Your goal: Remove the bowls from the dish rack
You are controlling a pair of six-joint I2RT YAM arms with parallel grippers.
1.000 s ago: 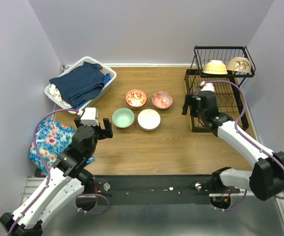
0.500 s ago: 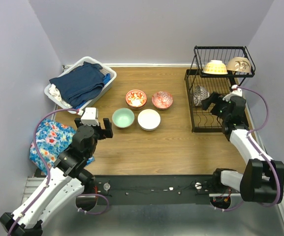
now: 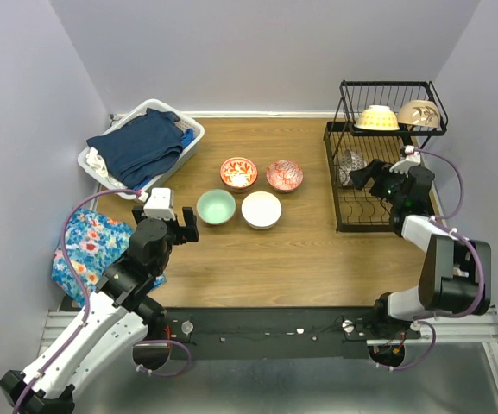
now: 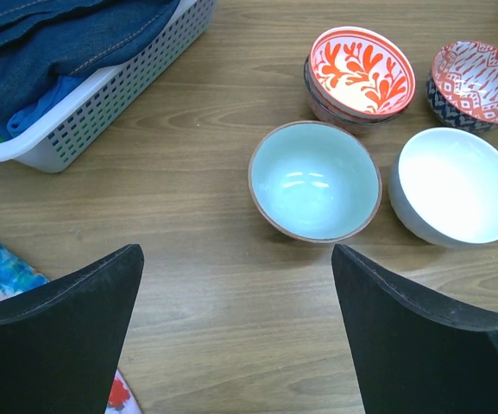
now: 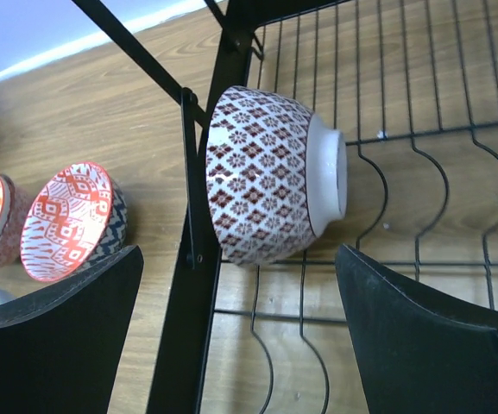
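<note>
While four bowls sit on the table (image 3: 283, 259), namely an orange floral bowl (image 4: 361, 71), a red patterned bowl (image 4: 477, 79), a mint bowl (image 4: 315, 181) and a white bowl (image 4: 456, 185), three are in the dish rack (image 3: 387, 84). A cream-yellow bowl (image 3: 377, 118) and a beige bowl (image 3: 418, 114) rest side by side on the upper tier. A diamond-patterned bowl (image 5: 266, 177) stands on its side on the lower tier, against a front post. The right gripper (image 3: 365, 176) hovers near this bowl, fingers spread, holding nothing. The left gripper (image 4: 236, 250) hangs above the table near the mint bowl, fingers likewise apart and empty.
</note>
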